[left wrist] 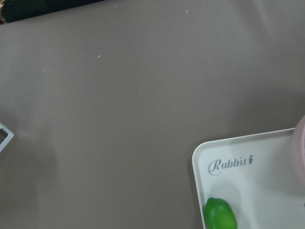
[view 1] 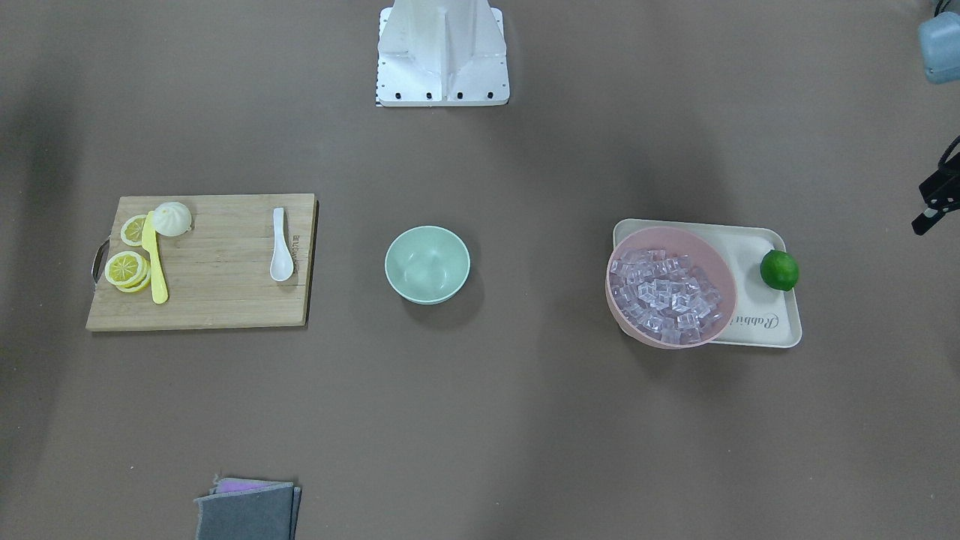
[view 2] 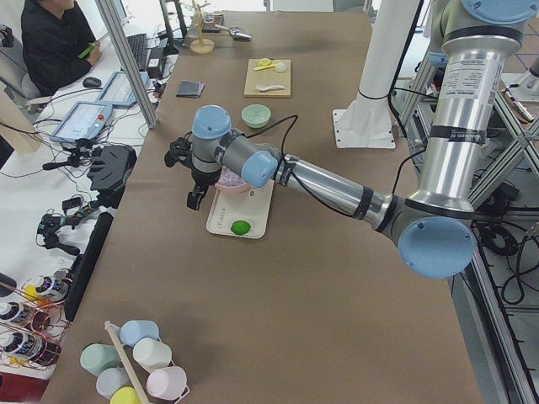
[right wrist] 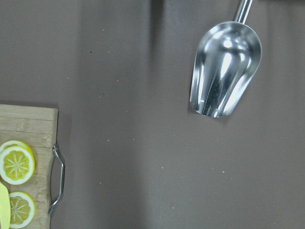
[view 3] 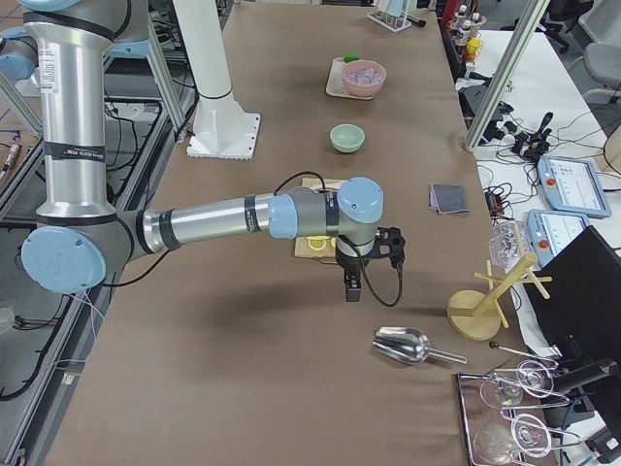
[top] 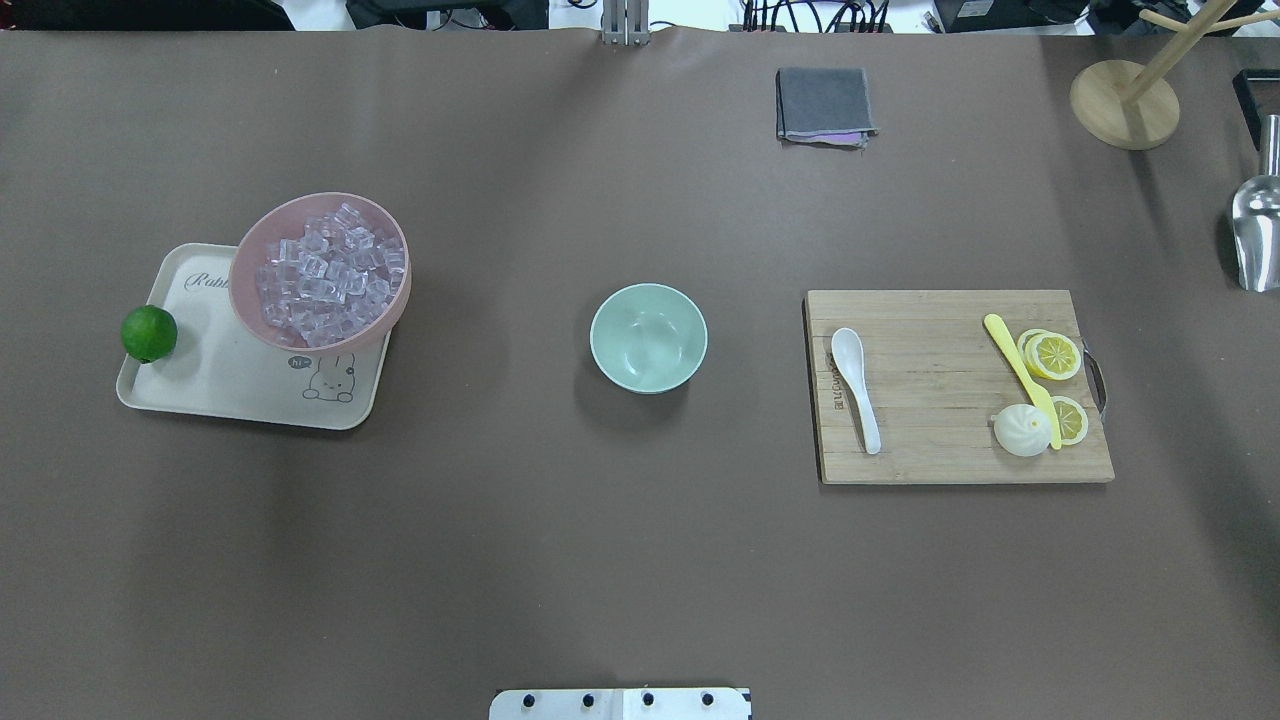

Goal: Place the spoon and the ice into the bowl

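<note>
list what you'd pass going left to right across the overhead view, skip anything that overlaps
round green lime → large pink bowl filled with clear ice cubes → small pale mint-green bowl → glossy white soup spoon → long yellow plastic knife → shiny steel scoop at the right edge

The right hand (view 3: 351, 287) hangs between the cutting board (view 3: 306, 250) and metal scoop (view 3: 403, 346).
</note>
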